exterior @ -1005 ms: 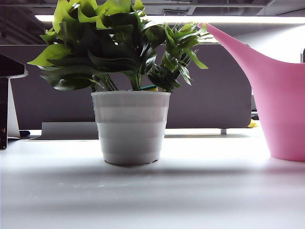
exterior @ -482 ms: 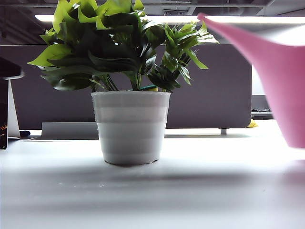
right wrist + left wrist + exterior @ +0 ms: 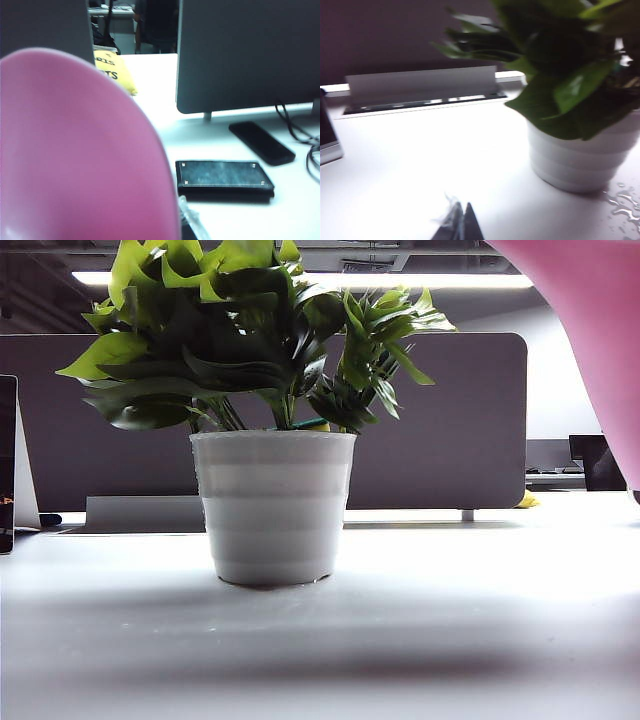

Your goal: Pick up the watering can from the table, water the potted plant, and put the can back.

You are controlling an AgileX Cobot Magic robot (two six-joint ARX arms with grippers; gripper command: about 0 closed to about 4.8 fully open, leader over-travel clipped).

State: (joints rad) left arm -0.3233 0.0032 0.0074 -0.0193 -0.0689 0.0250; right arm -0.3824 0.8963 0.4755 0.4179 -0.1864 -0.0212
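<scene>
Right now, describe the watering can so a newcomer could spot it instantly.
Start at the pale table and find the potted plant standing in the middle. Look up and right of it: the watering can hangs in the air at the exterior view's top right corner, off the table. It is the only pink thing around, smooth plastic, and it fills much of the right wrist view.

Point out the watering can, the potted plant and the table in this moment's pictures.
watering can (image 3: 590,330): exterior view, on its pink body, upper right.
potted plant (image 3: 272,505): exterior view, on the white ribbed pot.
table (image 3: 450,640): exterior view, on bare tabletop.
</scene>
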